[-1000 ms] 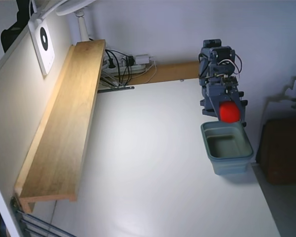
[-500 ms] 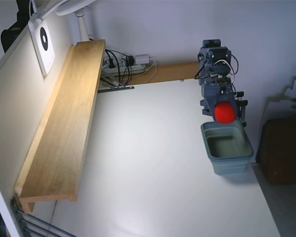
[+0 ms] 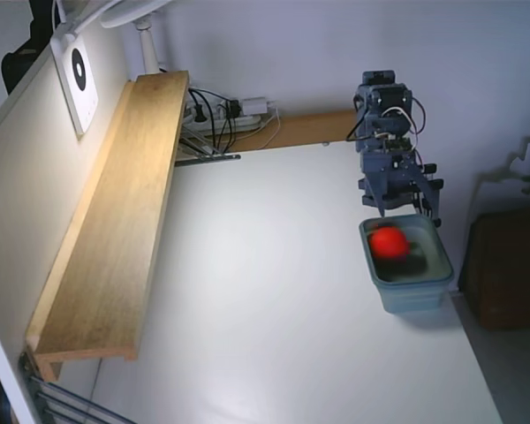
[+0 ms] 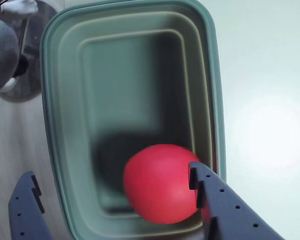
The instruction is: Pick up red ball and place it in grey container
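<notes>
My pincer (image 4: pixel 115 192) is spread wide open right now, nothing between the fingers. In the wrist view the two dark blue plastic fingers (image 4: pixel 225 210) poke in from the bottom edge, chunky printed-looking pieces with little round holes along them and stepped tips, one at the lower left and one at the lower right.

The small smooth matte red ball (image 4: pixel 160 182) is inside the grey-green rectangular plastic tub (image 4: pixel 127 15), down in the end nearest my fingers, with a soft dark shadow beside it. It looks a bit blurry in both views, so I can't tell whether it's resting on the bottom or not. In the fixed view the ball (image 3: pixel 388 240) shows in the tub's (image 3: pixel 415 296) far-left part, just below my pincer (image 3: pixel 397 210).

The tub has rounded corners, a thick rim and stepped inner walls that taper toward the floor. It sits on a plain smooth white table (image 3: pixel 274 300). A long light wooden shelf (image 3: pixel 115 230) runs along the table's left side in the fixed view.
</notes>
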`<state>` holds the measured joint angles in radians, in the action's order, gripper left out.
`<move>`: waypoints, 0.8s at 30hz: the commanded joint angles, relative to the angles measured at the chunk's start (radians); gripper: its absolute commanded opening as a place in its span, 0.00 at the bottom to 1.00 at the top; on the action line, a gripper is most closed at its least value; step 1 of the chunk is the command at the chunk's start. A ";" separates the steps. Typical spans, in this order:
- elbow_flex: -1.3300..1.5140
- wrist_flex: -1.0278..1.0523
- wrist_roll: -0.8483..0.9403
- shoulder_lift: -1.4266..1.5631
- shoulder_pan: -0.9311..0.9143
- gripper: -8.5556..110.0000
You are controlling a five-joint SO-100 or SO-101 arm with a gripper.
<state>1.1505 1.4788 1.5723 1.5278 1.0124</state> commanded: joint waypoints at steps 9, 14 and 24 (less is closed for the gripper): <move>-0.041 -0.005 -0.002 0.008 0.013 0.39; -0.040 -0.004 -0.002 0.010 0.008 0.39; -0.029 0.011 -0.002 0.039 -0.074 0.37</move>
<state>1.1505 1.4818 1.5723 1.5278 0.9587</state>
